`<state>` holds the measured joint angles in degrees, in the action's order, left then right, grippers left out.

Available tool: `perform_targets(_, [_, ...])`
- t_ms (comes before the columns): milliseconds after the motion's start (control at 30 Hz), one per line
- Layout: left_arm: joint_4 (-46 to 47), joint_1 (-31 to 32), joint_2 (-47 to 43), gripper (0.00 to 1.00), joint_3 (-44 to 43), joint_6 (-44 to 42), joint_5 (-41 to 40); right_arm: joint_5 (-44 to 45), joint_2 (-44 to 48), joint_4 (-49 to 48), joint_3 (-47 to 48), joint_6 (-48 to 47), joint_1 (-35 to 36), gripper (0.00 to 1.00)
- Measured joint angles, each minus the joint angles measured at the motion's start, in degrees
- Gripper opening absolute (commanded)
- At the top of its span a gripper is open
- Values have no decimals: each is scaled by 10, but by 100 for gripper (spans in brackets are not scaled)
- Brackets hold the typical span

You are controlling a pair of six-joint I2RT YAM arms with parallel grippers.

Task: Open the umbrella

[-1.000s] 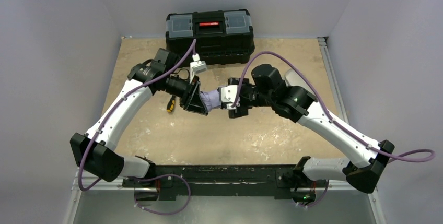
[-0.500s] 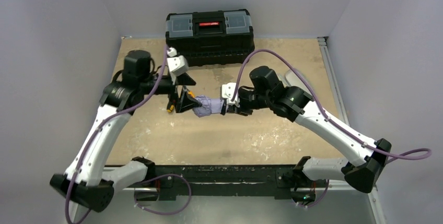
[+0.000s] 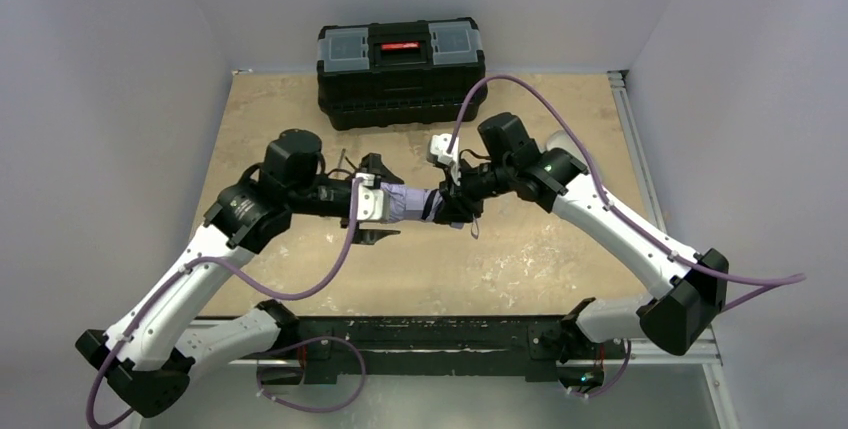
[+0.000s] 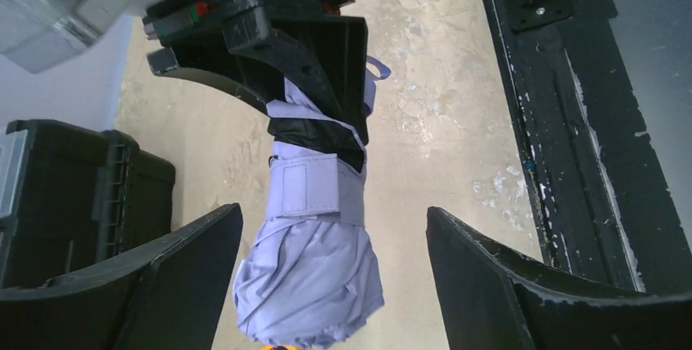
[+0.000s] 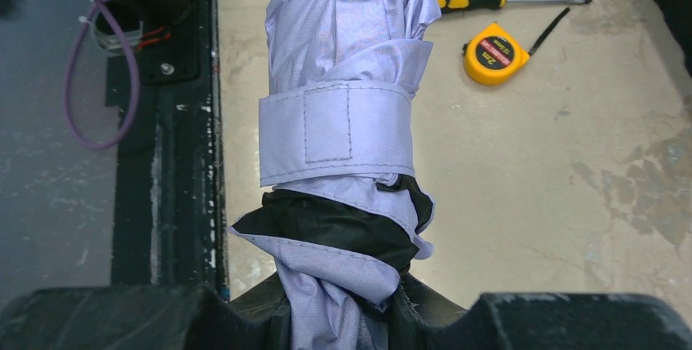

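Umbrella (image 3: 405, 201) midway between table (image 3: 480, 269) edges

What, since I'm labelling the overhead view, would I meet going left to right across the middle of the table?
In order: left arm → left claw, open → umbrella → right claw, shut on it → right arm.

Bright, even light from above, soft shadows on the table (image 3: 520, 259); umbrella (image 5: 343, 121) fabric crisp, closest parts blurring dark.
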<state>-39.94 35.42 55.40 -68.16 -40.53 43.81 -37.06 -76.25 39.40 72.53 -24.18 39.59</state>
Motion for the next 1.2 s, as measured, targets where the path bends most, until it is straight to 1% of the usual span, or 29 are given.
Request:
perform_targets(100, [0, 17, 17, 96, 4, -18, -34, -22, -1, 0, 9, 12, 2, 0])
perform_targets(167, [1, 31, 25, 100, 4, -30, -60, -37, -4, -1, 16, 22, 1, 0])
perform_targets(267, [4, 61, 37, 100, 9, -57, -97, -56, -12, -1, 29, 31, 1, 0])
perform_targets(300, [10, 70, 38, 96, 14, -68, -109, -62, -17, -1, 34, 33, 1, 0])
perform_targets(333, [13, 78, 40, 90, 21, -77, -120, -68, -23, 0, 41, 36, 1, 0])
perform_targets(367, [15, 87, 41, 80, 28, -88, -133, -74, -29, 0, 47, 37, 1, 0])
perform_targets(433, [25, 101, 45, 54, 39, -107, -163, -79, -37, 5, 55, 39, 1, 0])
perform_targets(533, [45, 121, 53, 33, 49, -128, -223, -83, -48, 18, 59, 40, 1, 0])
perform_targets(567, [49, 127, 56, 22, 51, -132, -240, -83, -51, 23, 62, 40, 0, 0])
perform_targets(600, [53, 131, 59, 11, 51, -135, -253, -83, -54, 26, 63, 38, -3, 6])
perform_targets(633, [60, 136, 62, 4, 54, -139, -268, -82, -56, 29, 66, 38, -7, 17])
perform_targets(667, [68, 138, 63, 0, 58, -140, -277, -80, -57, 29, 67, 37, -10, 31])
perform_targets(733, [90, 141, 58, 0, 71, -141, -291, -74, -57, 26, 69, 40, -15, 61])
perform_targets(767, [100, 141, 54, 0, 78, -141, -296, -74, -57, 24, 70, 50, -17, 73])
perform_targets(800, [108, 139, 49, 0, 87, -137, -305, -78, -57, 20, 71, 64, -22, 78])
perform_targets(833, [110, 134, 44, 0, 95, -132, -311, -83, -56, 14, 75, 79, -31, 81])
perform_targets(900, [106, 105, 40, 0, 109, -111, -311, -97, -54, -1, 91, 114, -56, 83])
perform_targets(1067, [103, 5, 28, 0, 115, -22, -260, -141, -51, -74, 135, 240, -170, 86])
perform_targets(1133, [117, -31, 16, 0, 115, 15, -219, -156, -47, -102, 134, 285, -199, 81])
perform_targets(1200, [141, -58, 3, 0, 116, 57, -175, -179, -37, -140, 108, 333, -202, 75])
